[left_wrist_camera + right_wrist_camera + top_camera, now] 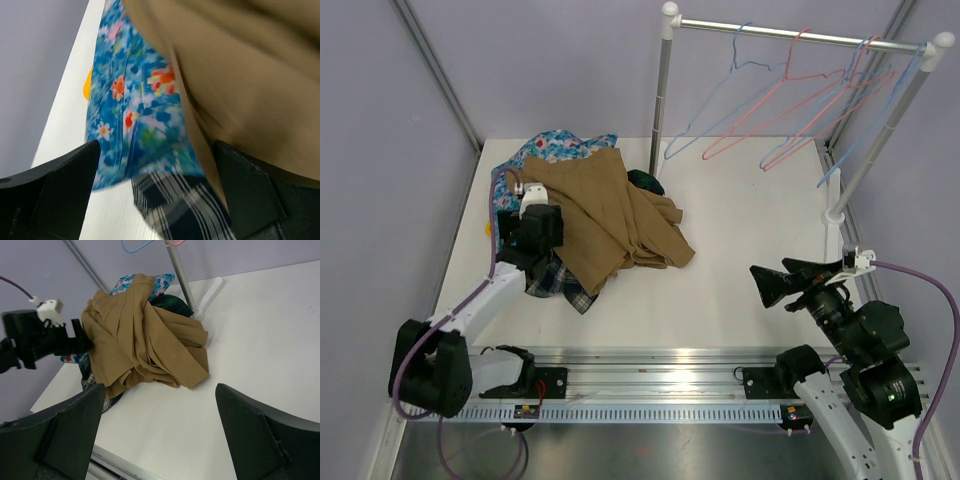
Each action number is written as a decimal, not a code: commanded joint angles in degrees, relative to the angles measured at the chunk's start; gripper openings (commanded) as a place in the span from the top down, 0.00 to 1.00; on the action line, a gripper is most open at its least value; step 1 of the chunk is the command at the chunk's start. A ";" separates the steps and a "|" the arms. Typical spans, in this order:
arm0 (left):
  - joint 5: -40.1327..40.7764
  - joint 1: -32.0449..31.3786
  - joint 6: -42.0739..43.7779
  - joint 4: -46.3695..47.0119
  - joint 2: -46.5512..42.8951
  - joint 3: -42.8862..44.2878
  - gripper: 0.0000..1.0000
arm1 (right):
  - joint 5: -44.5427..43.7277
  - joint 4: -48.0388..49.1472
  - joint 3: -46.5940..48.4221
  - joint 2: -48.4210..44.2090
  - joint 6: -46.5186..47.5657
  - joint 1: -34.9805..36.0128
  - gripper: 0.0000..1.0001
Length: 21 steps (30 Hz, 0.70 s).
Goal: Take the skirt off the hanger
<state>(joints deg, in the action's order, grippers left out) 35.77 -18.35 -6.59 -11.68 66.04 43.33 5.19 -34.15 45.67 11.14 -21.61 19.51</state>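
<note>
Left gripper (542,238) was found low against the skirt (605,215), right gripper (761,286) held well apart from it; both jaws apart. Floral cloth (135,100) under the skirt was shown best by the left wrist view.

Bright, even light from above throws only soft shadows beneath the skirt (610,220). Glare streaks the metal rail (660,362). The left wrist view is blurred, perhaps from closeness.

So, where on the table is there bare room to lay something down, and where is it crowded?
Free: the right half of the table, between the skirt and the rack's right foot; also the strip before the rail. Crowded: back-left, with skirt, floral garment and left gripper.
</note>
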 commanded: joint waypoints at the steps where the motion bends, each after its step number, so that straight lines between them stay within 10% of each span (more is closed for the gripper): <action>1: 7.13 4.71 -0.36 25.35 3.56 -8.59 0.01 | 2.63 2.95 -0.84 0.11 -0.45 1.85 0.01; 8: -0.95 5.78 12.12 56.12 13.15 -19.85 0.01 | 4.22 5.67 -3.04 2.57 -0.28 5.10 0.01; 21: -18.46 12.03 10.72 68.71 6.82 -30.23 0.01 | 6.67 9.63 -6.12 7.14 2.97 6.33 0.00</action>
<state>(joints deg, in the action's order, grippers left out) 19.79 -5.45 2.76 45.47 74.76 15.25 8.69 -28.42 39.62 16.58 -20.32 25.26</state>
